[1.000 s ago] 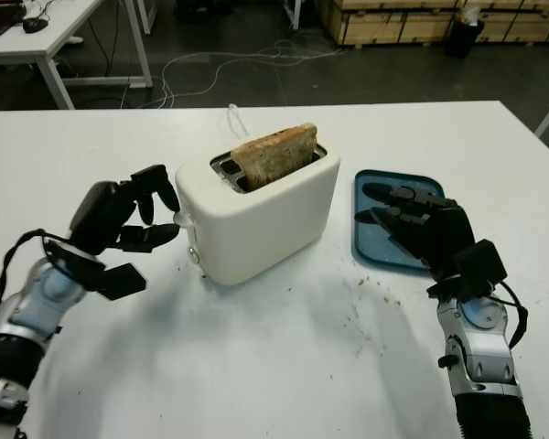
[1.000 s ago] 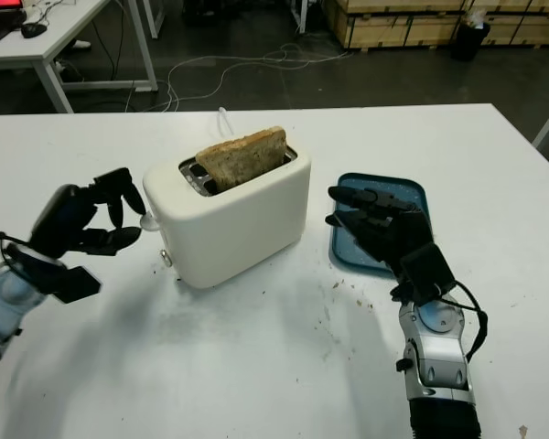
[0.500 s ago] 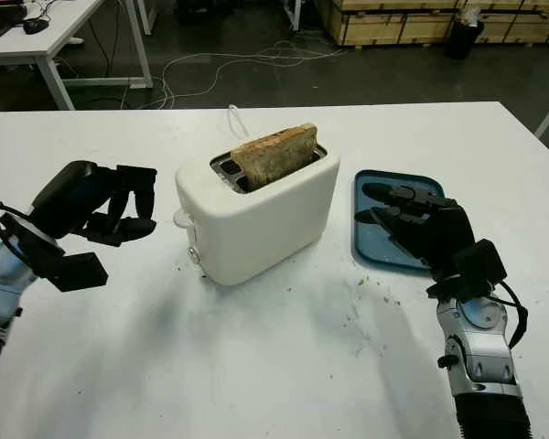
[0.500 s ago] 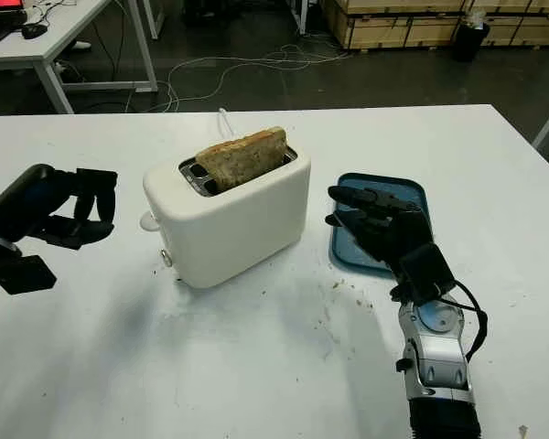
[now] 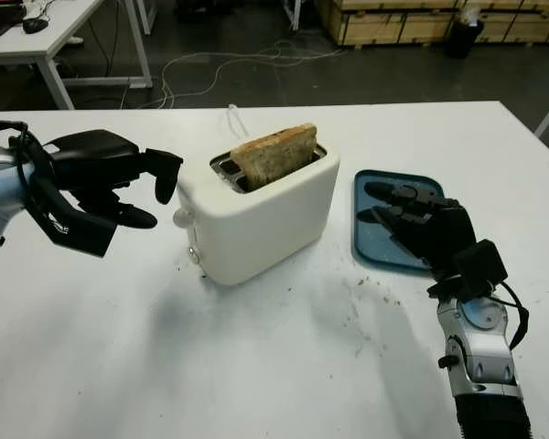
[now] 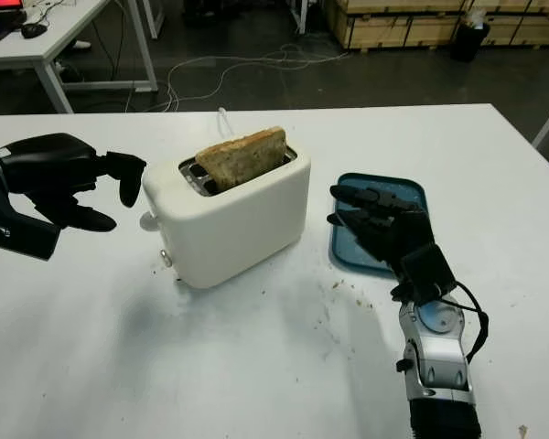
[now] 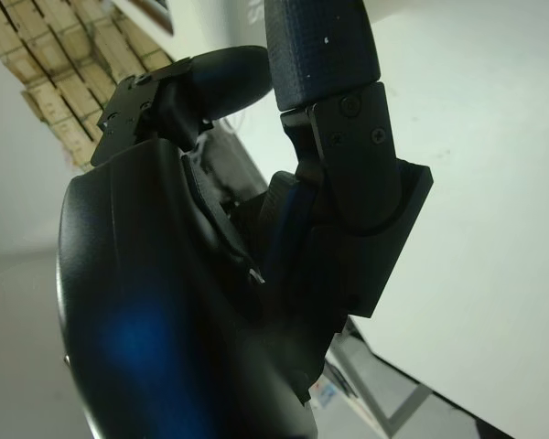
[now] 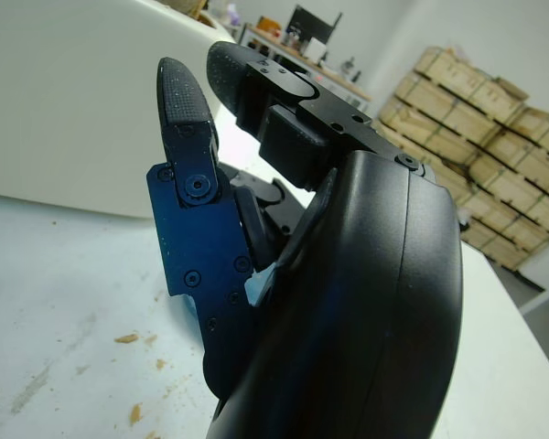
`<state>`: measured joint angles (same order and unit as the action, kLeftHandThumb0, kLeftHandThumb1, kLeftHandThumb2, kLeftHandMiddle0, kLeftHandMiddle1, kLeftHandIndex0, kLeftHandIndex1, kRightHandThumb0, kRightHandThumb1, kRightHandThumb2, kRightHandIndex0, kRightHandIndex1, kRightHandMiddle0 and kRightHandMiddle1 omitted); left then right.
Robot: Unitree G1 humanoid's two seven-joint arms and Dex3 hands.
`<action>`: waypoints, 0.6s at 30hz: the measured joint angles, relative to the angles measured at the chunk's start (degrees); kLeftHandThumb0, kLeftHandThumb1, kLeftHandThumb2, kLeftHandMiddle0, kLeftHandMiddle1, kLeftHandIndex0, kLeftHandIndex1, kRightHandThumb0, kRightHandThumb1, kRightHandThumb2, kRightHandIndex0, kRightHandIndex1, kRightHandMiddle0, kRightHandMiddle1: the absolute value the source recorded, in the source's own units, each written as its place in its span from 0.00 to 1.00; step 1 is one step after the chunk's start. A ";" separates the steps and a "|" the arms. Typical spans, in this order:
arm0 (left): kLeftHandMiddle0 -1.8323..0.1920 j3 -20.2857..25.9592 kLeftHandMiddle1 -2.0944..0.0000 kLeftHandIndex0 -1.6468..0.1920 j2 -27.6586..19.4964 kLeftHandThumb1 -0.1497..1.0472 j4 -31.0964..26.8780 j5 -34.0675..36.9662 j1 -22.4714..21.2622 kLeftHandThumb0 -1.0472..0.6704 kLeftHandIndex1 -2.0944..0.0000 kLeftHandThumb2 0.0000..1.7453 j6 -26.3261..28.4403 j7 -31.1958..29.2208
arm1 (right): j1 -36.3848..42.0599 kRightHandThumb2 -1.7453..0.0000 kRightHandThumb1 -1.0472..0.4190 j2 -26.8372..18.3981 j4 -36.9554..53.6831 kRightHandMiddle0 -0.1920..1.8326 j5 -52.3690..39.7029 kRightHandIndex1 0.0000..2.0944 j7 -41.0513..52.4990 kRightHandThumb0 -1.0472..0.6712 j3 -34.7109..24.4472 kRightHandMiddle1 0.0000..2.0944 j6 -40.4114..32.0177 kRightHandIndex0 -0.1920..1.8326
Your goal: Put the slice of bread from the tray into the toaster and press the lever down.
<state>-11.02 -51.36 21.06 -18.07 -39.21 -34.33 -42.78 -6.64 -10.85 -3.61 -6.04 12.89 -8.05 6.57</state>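
Left hand [image 5: 110, 187] sits centre-left of frame, raised off the desk, holding nothing, fingers curled with tips pointing toward the toaster. Lever [image 5: 180, 219] is a small white knob on the toaster's left end face, just right of and slightly below the fingertips; not touching. Left hand is clearly the nearer one; the press looks like a short reach right, then down. Bread slice [image 5: 274, 154] stands in the toaster [image 5: 256, 212] slot at frame centre, top half sticking out, long axis along the slot. Right hand [image 5: 419, 224] at centre-right, open, over the blue tray [image 5: 366, 240]. White desk [image 5: 256, 366] has crumbs; room behind shows cables, another table, stacked pallets.
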 measured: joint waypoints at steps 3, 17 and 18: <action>0.13 -1.15 0.17 0.90 0.77 0.89 0.57 -0.47 -0.58 0.00 0.17 0.48 -1.05 -0.78 | 0.00 0.94 0.09 0.00 -0.02 0.62 0.03 0.32 -0.01 0.31 0.00 0.00 0.01 0.52; 0.13 3.41 0.17 0.90 -1.79 0.89 -11.08 12.42 7.70 0.00 0.23 0.41 6.29 -10.71 | 0.02 0.94 0.09 -0.03 -0.38 0.62 0.02 0.33 0.00 0.32 -0.07 0.00 0.13 0.52; 0.13 3.94 0.17 0.90 -2.10 0.89 -11.73 13.21 8.59 0.00 0.22 0.40 6.78 -11.37 | 0.01 0.94 0.09 -0.03 -0.40 0.62 0.04 0.33 -0.01 0.31 -0.04 0.00 0.15 0.52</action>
<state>-7.08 -53.46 9.33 -4.86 -30.62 -27.56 -54.15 -6.63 -10.88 -4.00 -5.99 12.88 -8.08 6.72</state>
